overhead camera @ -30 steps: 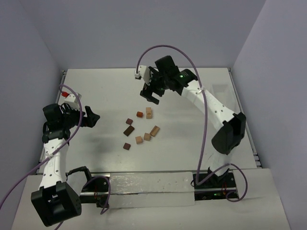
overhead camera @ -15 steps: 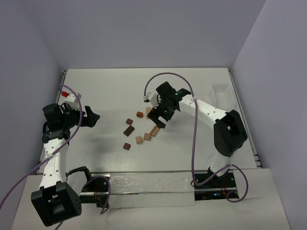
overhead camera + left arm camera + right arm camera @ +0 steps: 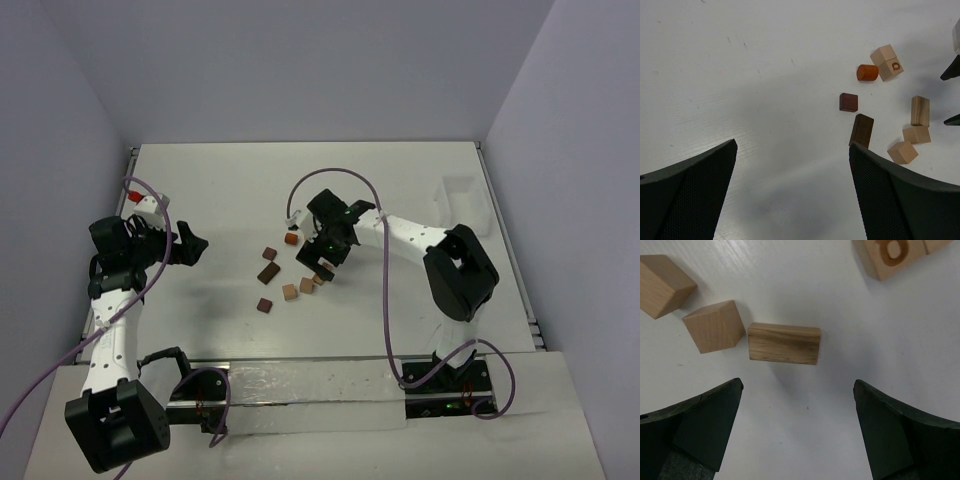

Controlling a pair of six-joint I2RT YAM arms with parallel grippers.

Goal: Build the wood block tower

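Right gripper (image 3: 318, 262) swung down over scattered wood blocks (image 3: 784, 343), jaws wide, empty, left gripper (image 3: 196, 245) unmoved, wide, empty

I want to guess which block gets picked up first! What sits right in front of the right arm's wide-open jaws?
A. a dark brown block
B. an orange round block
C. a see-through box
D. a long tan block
D: in the right wrist view, the long tan block lies flat just ahead of the gap between the right jaws, which stand wide apart and touch nothing.
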